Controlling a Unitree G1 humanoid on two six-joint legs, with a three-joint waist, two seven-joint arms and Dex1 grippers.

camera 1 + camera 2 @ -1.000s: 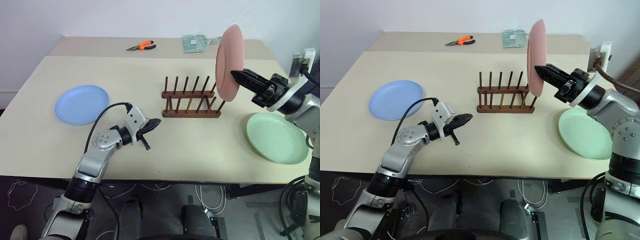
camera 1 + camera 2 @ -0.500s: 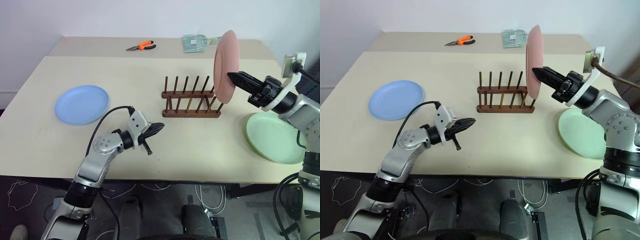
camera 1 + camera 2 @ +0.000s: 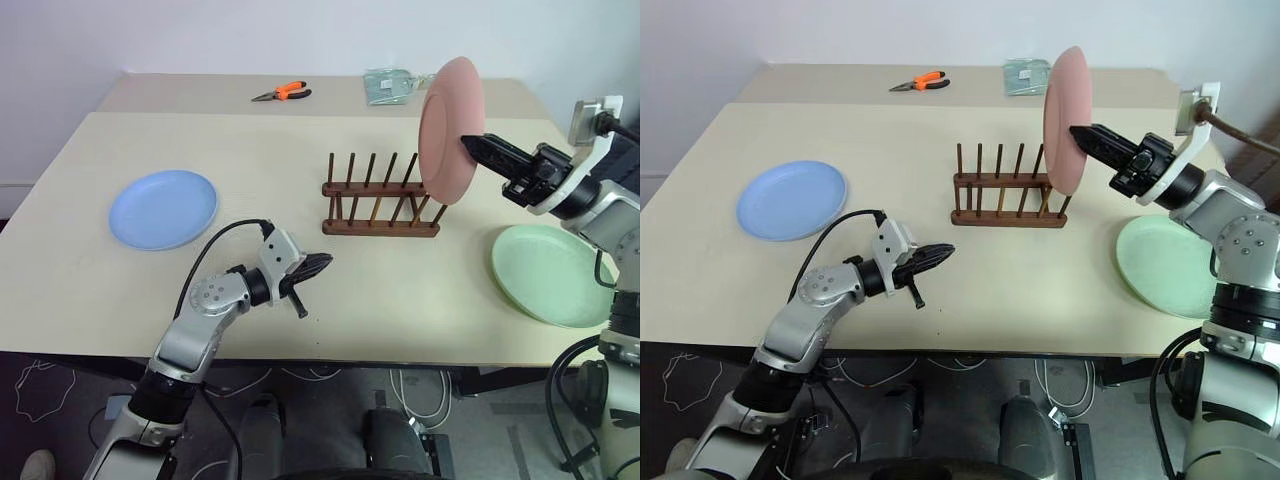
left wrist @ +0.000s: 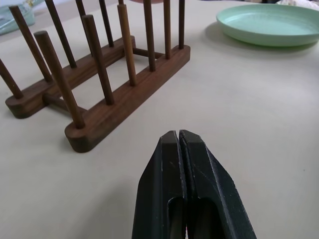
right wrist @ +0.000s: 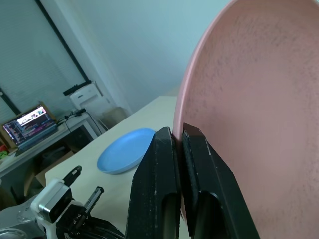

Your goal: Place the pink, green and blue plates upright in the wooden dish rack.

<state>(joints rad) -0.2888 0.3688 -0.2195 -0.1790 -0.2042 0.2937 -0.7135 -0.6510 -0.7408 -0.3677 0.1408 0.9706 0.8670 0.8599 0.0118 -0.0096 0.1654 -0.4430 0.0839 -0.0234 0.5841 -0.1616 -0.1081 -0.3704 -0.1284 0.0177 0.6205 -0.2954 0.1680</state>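
Right gripper [image 3: 470, 146], right of centre in the head view, is clamped on the rim of the pink plate [image 3: 447, 130], holding it on edge above the right end of the rack [image 3: 381, 196]; the upright pose suits lowering it between the pegs. Rack is empty, mid-frame. Left gripper [image 3: 322, 262], lower centre, is closed on nothing, hovering over the table [image 3: 300, 140] short of the rack, apparently kept clear. Blue plate [image 3: 163, 208] lies flat at left, green plate [image 3: 552, 274] flat at lower right, both awaiting their turns.
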